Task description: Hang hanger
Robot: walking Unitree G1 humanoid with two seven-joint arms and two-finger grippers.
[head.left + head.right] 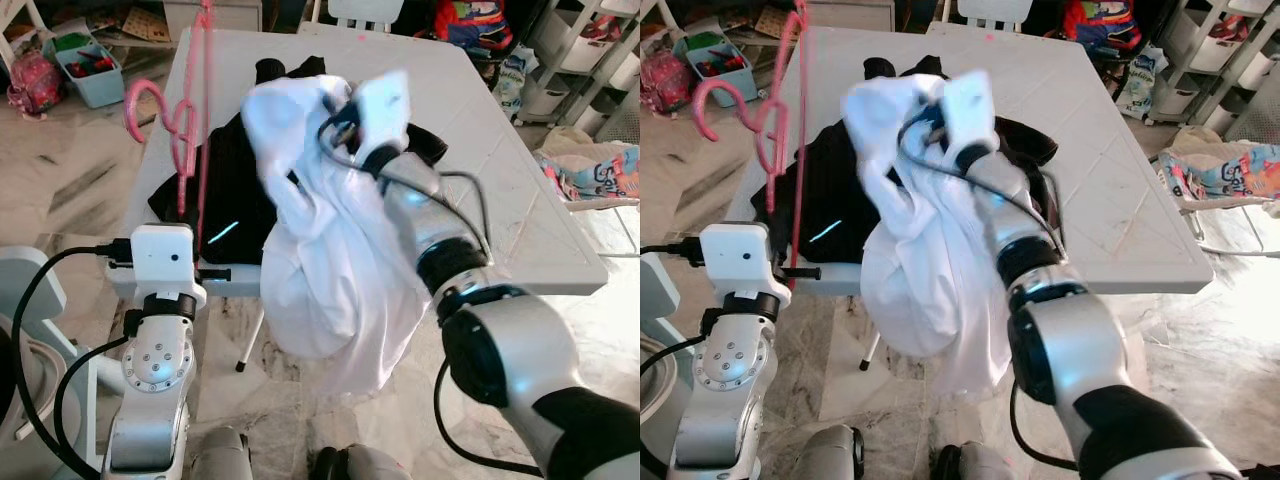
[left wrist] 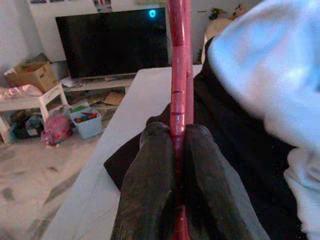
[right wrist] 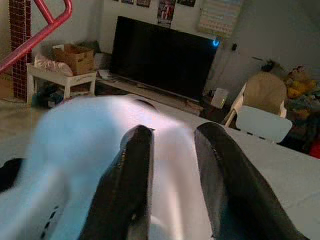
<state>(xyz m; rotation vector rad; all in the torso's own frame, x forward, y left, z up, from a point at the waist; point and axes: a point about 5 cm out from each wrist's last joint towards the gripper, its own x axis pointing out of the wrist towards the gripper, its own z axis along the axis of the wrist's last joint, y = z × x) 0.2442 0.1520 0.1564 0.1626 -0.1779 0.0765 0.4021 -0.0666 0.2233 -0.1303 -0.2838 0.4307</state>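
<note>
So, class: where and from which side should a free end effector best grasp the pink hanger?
Grip the pink hanger on its straight bar, just above the left end effector already shut on it. Come from the open left side; the white garment crowds the right.

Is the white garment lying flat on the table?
No, the white garment hangs bunched from the raised right gripper, draping past the table edge.

Pink plastic hanger (image 1: 186, 120), held upright at the table's (image 1: 520, 190) left front corner, hook curling out past the left edge. White garment (image 1: 330, 250), bunched and lifted, draping down over the front edge beside a black garment (image 1: 235, 190).
</note>
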